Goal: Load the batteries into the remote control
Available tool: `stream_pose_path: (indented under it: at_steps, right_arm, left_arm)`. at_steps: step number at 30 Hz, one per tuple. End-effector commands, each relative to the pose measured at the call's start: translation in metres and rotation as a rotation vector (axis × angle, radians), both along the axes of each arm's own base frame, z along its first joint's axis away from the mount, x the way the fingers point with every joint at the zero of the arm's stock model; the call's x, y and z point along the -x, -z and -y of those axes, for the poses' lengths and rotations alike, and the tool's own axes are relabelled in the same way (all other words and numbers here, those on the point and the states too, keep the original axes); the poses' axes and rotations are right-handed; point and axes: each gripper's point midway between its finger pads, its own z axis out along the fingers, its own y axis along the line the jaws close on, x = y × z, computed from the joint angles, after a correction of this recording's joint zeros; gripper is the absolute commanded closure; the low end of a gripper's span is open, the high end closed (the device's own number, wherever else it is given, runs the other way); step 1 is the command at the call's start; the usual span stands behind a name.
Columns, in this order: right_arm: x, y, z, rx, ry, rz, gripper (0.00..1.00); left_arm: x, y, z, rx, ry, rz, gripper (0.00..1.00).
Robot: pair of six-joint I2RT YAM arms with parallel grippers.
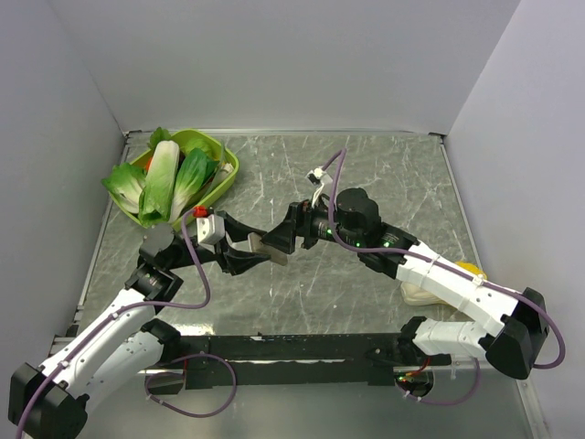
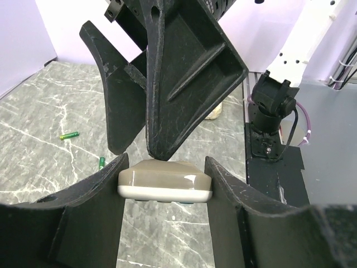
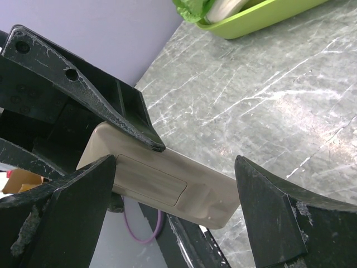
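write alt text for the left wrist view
The left pincer grips the remote by its sides, grey-brown back up, with the right pincer close over it. Two green batteries lie on the table to the left.

No legible text, label or number anywhere.
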Motion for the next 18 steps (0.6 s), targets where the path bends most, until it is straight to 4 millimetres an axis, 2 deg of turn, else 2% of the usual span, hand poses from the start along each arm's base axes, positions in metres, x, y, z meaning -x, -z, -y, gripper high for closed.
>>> stream_pose_path:
  at_steps: [1, 18]
  right_arm:
    - [-0.001, -0.004, 0.005, -0.012, 0.010, 0.029, 0.07]
    - [0.002, -0.024, 0.004, -0.078, -0.006, 0.091, 0.07]
  left_arm:
    - [0.008, -0.036, -0.001, 0.077, 0.025, 0.132, 0.99]
    - [0.007, -0.032, 0.001, 0.061, 0.031, 0.124, 0.99]
